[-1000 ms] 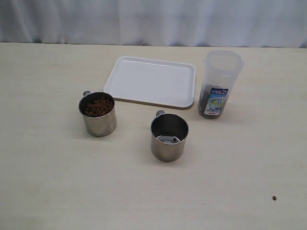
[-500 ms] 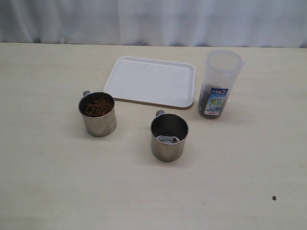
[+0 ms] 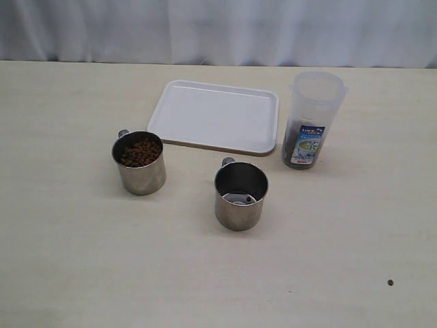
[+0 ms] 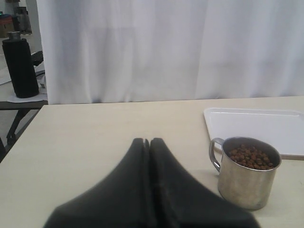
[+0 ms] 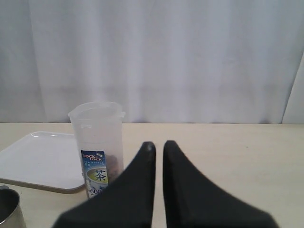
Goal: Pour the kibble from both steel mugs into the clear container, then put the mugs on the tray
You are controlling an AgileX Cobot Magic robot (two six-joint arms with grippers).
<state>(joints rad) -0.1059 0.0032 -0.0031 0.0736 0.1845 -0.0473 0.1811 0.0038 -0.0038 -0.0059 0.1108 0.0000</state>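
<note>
Exterior view: the full steel mug [image 3: 139, 162], heaped with kibble [image 3: 141, 152], stands left of the empty mug [image 3: 240, 195]. Both are in front of the tray [image 3: 215, 116], and the clear container [image 3: 313, 119] is just right of it. The steel looks rigid and slick, and the load is loose, so it is best taken by the loop handle [image 3: 123, 133] or across the rim and kept level. The container looks light and tippy. The left jaws and the right jaws are clenched on nothing, touching neither mug. Around them: a pale matte surface [image 3: 82, 260], 1 stray pellet [image 3: 390, 282] and a white curtain [image 3: 218, 27] behind.
</note>
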